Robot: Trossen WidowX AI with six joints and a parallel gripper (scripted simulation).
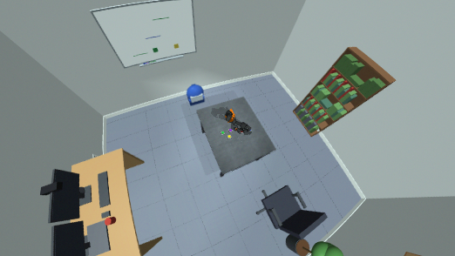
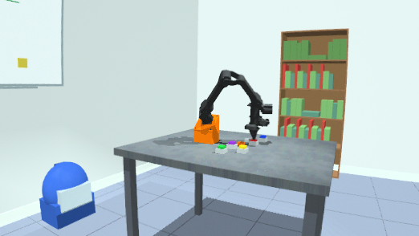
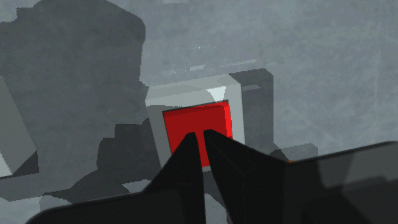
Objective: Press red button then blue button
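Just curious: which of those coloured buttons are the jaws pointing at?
The square red button in its grey housing; the shut jaws sit right over it, unlike the blue one beside it.

The grey table (image 2: pixel 289 168) stands on dark legs and carries the arm's orange base block (image 2: pixel 206 129) near its far edge. In front of the base lies a tight cluster of grey-housed push-buttons: green button (image 2: pixel 221 148), purple button (image 2: pixel 232 144), yellow button (image 2: pixel 242 148), red button (image 2: pixel 253 141) and blue button (image 2: pixel 262 138). A small orange block (image 2: pixel 241 143) sits among them.
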